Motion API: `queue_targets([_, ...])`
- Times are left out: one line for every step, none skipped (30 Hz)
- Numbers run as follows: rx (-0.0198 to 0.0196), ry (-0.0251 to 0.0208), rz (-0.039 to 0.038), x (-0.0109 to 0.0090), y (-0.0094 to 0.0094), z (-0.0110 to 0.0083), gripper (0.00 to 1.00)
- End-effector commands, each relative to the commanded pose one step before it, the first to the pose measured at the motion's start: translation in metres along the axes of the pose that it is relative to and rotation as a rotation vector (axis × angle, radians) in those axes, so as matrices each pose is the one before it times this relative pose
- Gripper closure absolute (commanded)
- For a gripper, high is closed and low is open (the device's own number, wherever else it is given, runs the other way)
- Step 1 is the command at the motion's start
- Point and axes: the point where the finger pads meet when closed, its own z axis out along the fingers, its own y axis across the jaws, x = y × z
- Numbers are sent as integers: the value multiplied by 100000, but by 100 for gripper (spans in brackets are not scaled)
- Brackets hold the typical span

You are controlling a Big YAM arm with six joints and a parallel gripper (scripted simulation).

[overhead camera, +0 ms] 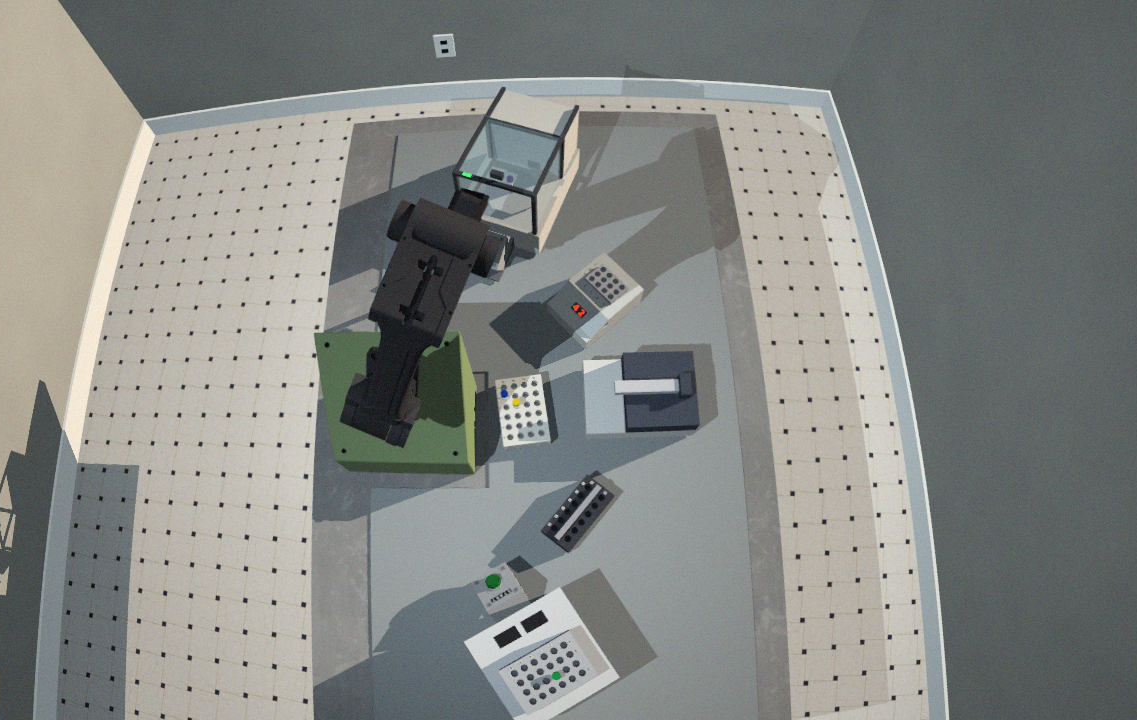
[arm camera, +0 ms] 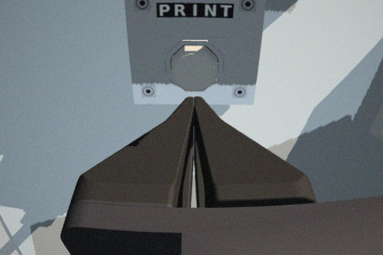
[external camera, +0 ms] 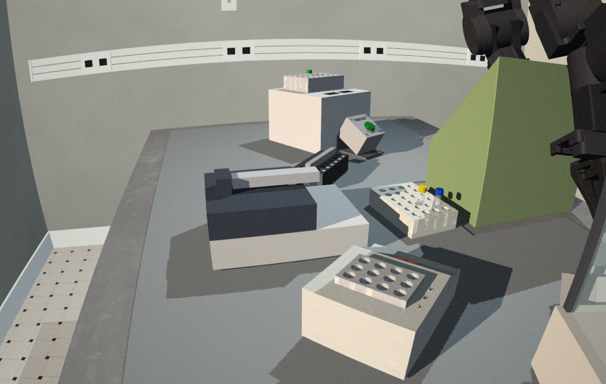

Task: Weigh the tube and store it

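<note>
The balance [overhead camera: 561, 204] [external camera: 546, 341] stands at the back left. Its glass door [overhead camera: 522, 147] covers the top of the box, and its green lamp [overhead camera: 466, 174] is lit. Through the glass, the violet cap of tube A [overhead camera: 509, 179] shows over the pan area; whether the tube is exactly on the middle cannot be told. My gripper [arm camera: 194, 109] is shut and empty, its tips just below the PRINT key [arm camera: 195, 68] in the wrist view, apparently clear of it. The dry block [overhead camera: 590, 332] [external camera: 355, 329] shows open bores with no tube in them.
The rack [external camera: 434, 228] holds a yellow-capped tube [overhead camera: 516, 402] [external camera: 422, 188] and a blue-capped tube [overhead camera: 503, 393] [external camera: 439, 191]. The spectrophotometer [overhead camera: 603, 411] [external camera: 290, 248], magnet block [overhead camera: 578, 512] and mixer [overhead camera: 487, 658] [external camera: 294, 119] stand farther off. The green pedestal [overhead camera: 348, 358] [external camera: 524, 143] bears the arm.
</note>
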Motion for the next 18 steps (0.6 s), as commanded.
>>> queue_targets([-49,-521,785,-301,146,-786,100])
queue_targets([0,0,0,0,0,0,100])
queue_targets([97,-2161,1435,-1470,-267,-21,100])
queue_targets([51,707,-965,526,177,-258,100])
queue_targets([-115,1075,-357,694,63,-222,100])
queue_targets([-52,392,-110,252,22,-182,100])
queue_targets([-9,3,1,2,3,-165,100])
queue_targets([2,4,1,2,1,-165,100])
queue_targets([2,4,1,2,1,-165,100])
queue_targets([39,-462,133,-297,-19,-150,100])
queue_targets([47,-520,149,-336,-22,-150,100])
queue_targets([-4,122,-33,76,5,-170,100])
queue_targets([-53,674,-188,432,28,-186,100])
queue_targets([-26,204,-55,131,11,-170,100])
queue_targets([-10,3,1,2,3,-165,100])
queue_targets([-6,3,1,2,2,-165,100])
queue_targets([-3,-9,4,-6,1,-165,100])
queue_targets([0,0,0,0,0,0,100])
